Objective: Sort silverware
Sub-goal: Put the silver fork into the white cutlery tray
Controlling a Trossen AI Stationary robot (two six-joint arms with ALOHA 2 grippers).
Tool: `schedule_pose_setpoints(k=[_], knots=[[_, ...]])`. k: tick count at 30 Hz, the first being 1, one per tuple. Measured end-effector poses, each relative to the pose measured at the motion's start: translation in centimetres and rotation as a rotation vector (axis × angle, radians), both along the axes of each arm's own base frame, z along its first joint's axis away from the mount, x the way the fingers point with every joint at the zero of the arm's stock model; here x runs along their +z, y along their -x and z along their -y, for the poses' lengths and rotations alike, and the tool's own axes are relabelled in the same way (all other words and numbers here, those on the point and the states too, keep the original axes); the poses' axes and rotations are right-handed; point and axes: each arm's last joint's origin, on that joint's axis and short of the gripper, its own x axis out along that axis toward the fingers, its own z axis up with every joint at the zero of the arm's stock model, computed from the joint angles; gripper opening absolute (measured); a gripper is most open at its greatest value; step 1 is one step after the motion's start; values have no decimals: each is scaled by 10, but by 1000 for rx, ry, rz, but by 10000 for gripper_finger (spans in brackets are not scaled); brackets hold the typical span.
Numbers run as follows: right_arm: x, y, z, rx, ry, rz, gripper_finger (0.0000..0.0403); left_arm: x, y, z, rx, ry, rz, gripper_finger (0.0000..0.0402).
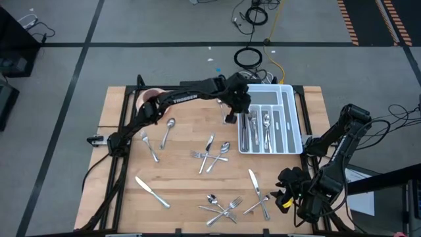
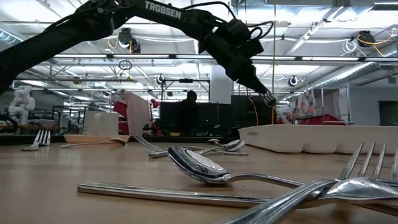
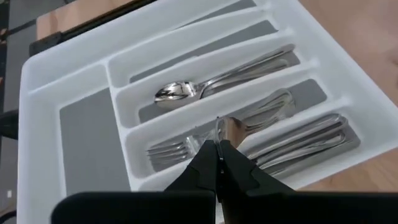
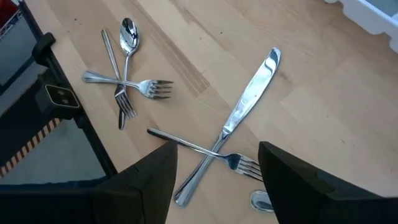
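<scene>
Silverware (image 1: 209, 153): mostly loose across the worktop (image 1: 177, 178), from 9 to 5 o'clock.
Sorted: a few pieces in the white divided tray (image 1: 289, 122) at 2 o'clock.
Left tool (image 1: 229, 119): pressed together, empty, over the tray.
Right tool (image 4: 214, 177): spread, above a crossed knife (image 4: 249, 102) and fork (image 4: 205, 151) at 5 o'clock.
Progress: early; most remains.

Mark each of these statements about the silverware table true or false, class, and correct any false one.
1. The left tool is over the white tray. True.
2. The right tool is shut on a knife. False: it is open, holding nothing, above a crossed knife and fork.
3. The tray is empty. False: it already holds a spoon and forks.
4. Silverware still lies on the wooden table. True.
</scene>
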Motion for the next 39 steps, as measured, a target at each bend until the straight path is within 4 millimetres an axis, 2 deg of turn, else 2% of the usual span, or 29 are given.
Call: schedule_pose_setpoints(k=[22, 29, 39], knots=[[0, 0, 0, -9, -5, 5, 217, -26, -19, 17, -85, 45, 34, 0], [0, 0, 0, -9, -6, 6, 217, -37, -25, 16, -95, 54, 46, 0], [0, 0, 0, -9, -6, 6, 217, -38, -26, 9, -55, 77, 69, 7]])
